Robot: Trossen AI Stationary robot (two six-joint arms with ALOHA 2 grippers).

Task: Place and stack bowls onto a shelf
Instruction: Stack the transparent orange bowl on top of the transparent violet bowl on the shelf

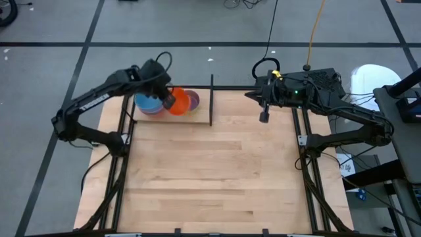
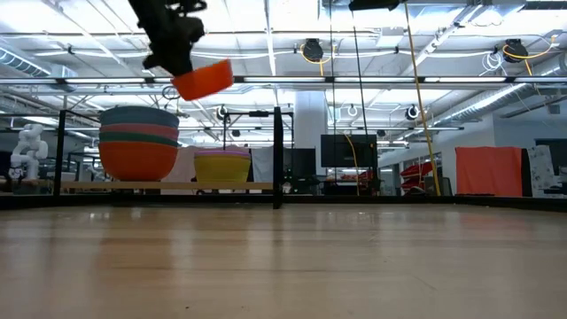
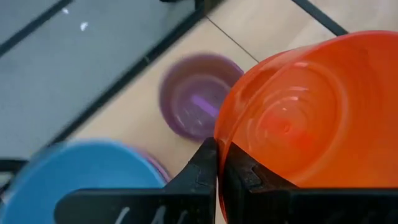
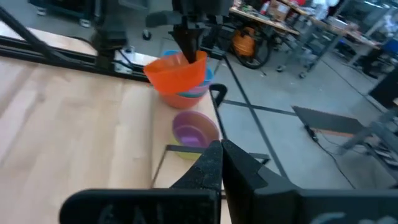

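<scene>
My left gripper (image 1: 168, 100) is shut on an orange bowl (image 1: 179, 103) in the air above the shelf (image 1: 202, 116), as the low view (image 2: 202, 80) also shows. Under it, a stack of bowls with a blue one on top (image 1: 147, 103) stands on the plank (image 2: 139, 142). Beside that stack, a purple bowl (image 3: 199, 93) sits nested in a yellow one (image 2: 221, 168). The black divider (image 1: 211, 99) rises just past them. My right gripper (image 1: 264, 118) hangs shut over the far right of the table, touching nothing. My left gripper holds the orange bowl by its rim (image 3: 225, 146), one finger outside the wall (image 3: 208, 165) and one inside, showing through the plastic. The fingers come from above, pointing down. The bowl is lifted clear and hangs tilted (image 4: 177, 73) over the two stacks.
The shelf runs along the table's far edge, left of the divider, framed by thin black rods. Light-wood tabletop (image 1: 210, 171) spreads out toward the near edge. Black frame rails run down both table sides. Cables hang beyond the far edge.
</scene>
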